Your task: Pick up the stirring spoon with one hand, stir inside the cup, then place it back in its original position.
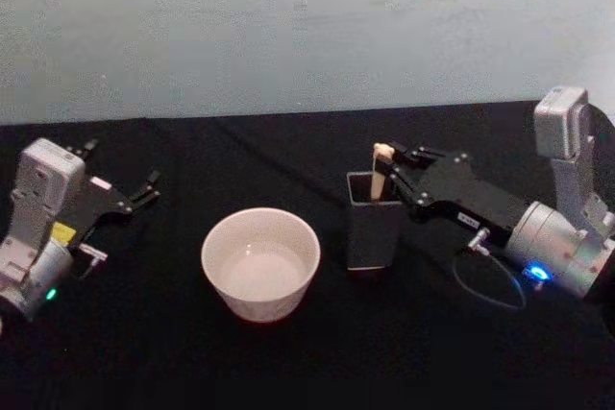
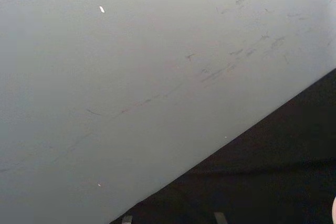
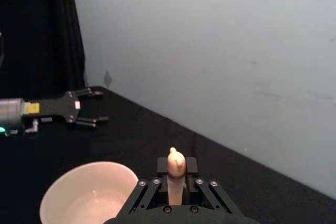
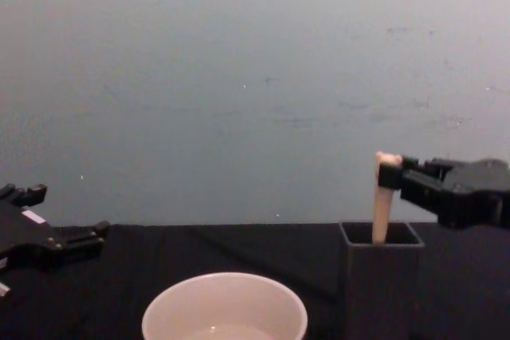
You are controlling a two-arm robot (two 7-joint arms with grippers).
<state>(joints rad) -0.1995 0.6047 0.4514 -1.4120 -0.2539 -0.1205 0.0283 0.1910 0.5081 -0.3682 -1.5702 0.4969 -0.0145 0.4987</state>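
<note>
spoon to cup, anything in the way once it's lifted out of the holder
Nothing visible. The right gripper is at the spoon handle, which stands in the holder. The cup sits just to the holder's left, with bare black table between them. The left gripper is parked far off.

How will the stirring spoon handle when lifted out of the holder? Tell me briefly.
The stirring spoon looks slim and rigid, so probably light and stiff. Its smooth handle may slip or pivot in the right gripper closed on it near the top. The narrow dark holder could tip if the spoon drags its wall.

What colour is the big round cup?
Cream-white cup, clearest in the head view.
</note>
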